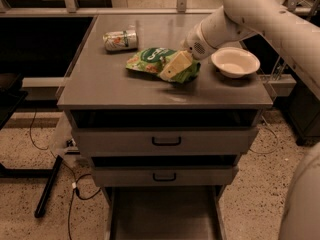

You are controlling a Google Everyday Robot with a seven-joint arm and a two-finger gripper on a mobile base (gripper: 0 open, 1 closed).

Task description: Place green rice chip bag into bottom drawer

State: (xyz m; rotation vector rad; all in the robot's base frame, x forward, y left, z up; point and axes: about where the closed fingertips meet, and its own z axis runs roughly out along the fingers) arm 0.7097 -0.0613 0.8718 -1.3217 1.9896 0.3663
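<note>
The end effector [175, 67] rests on the right part of the green rice chip bag [149, 60], near the middle of the bench [110, 86]. Whether it is spread, pressed together or pinching the bag cannot be told. The bag lies flat, and its right end is partly hidden beneath the end effector. A green-and-white can [120, 40] lies on its side toward the back left corner. A white bowl [235, 62] stands near the right edge. The bottom drawer [162, 211] stands open below two upper drawers, with its front cut off at the bottom of the view.
</note>
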